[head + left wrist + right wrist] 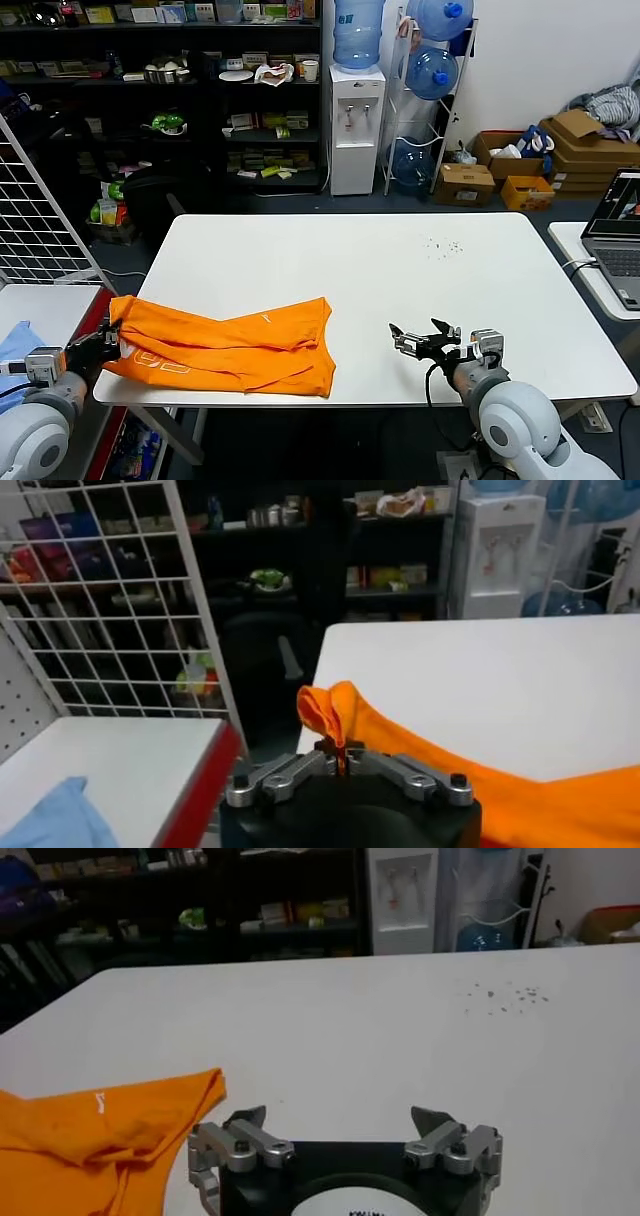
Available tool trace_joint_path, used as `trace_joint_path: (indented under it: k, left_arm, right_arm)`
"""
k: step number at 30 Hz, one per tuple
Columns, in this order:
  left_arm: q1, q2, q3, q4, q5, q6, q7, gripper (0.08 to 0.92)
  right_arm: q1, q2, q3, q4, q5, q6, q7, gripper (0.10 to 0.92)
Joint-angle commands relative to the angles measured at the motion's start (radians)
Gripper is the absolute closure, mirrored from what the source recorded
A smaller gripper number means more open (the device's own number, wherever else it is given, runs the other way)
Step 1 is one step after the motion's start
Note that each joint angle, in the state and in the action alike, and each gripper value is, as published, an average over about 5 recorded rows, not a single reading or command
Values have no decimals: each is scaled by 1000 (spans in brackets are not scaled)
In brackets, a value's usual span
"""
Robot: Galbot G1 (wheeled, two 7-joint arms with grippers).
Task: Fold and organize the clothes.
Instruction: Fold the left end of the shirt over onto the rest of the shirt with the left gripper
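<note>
On white table point(400, 280), orange T-shirt point(240, 345), left claw point(342, 757) pinching it, shelves point(200, 90) behind

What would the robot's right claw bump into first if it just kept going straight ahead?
Probably the white tabletop: the open right gripper points forward and down over bare table.

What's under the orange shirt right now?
The white table lies under the shirt; its left end is off the edge, pinched in the left gripper. Anything beneath the folded layers is hidden. The right gripper is open, apart.
</note>
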Motion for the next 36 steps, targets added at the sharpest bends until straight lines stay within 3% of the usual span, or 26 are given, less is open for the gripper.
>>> trace_joint_path:
  k: [1, 7, 14, 22, 32, 36]
  left_arm:
    - [-177, -42, 250, -235, -166, 65, -108, 873]
    - [-426, -167, 622, -257, -237, 90, -189, 873]
    - [-667, -332, 809, -82, -289, 88, -249, 873]
    - [-757, -423, 860, 42, -279, 83, -272, 873]
    - [-752, -439, 864, 76, -216, 66, -255, 861]
    - [-722, -416, 825, 52, -206, 62, -237, 777]
  right_arm:
    - [-16, 24, 1, -2, -31, -2, 9, 104]
    - [-66, 61, 42, 14, -52, -12, 32, 104]
    - [-113, 97, 68, 30, -81, -16, 38, 104]
    - [-133, 112, 78, 42, -91, -16, 38, 104]
    - [-125, 105, 74, 39, -85, -14, 32, 104]
    - [-121, 100, 70, 33, -82, -13, 29, 104]
